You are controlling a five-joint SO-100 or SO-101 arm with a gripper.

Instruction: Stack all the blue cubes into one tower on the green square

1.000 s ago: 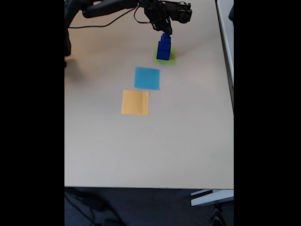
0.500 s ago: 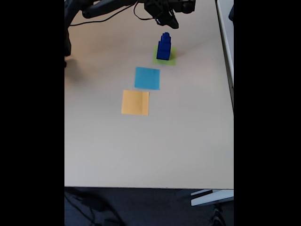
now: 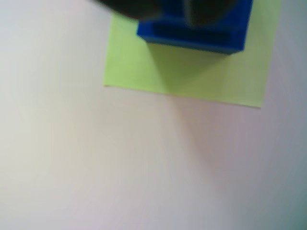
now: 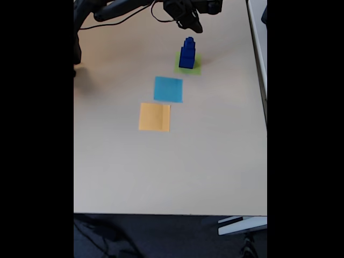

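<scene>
Tower [image 4: 187,53] stood on green square [image 4: 188,64] near desk's [image 4: 215,150] far edge. Gripper [image 4: 193,26] above, apart; finger state unclear.

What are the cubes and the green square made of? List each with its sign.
Cubes: probably plastic, solid matte dark blue with crisp edges, though wood can't be ruled out.
Green square: likely paper, flat, thin, matte, lying flush on the table.

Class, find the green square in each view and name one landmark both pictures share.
Wrist view: green square at the upper centre and right, cut by the top edge.
Fixed view: green square in the upper part, right of centre, beyond the light-blue square.
Shared landmark: the tower standing on it.
</scene>
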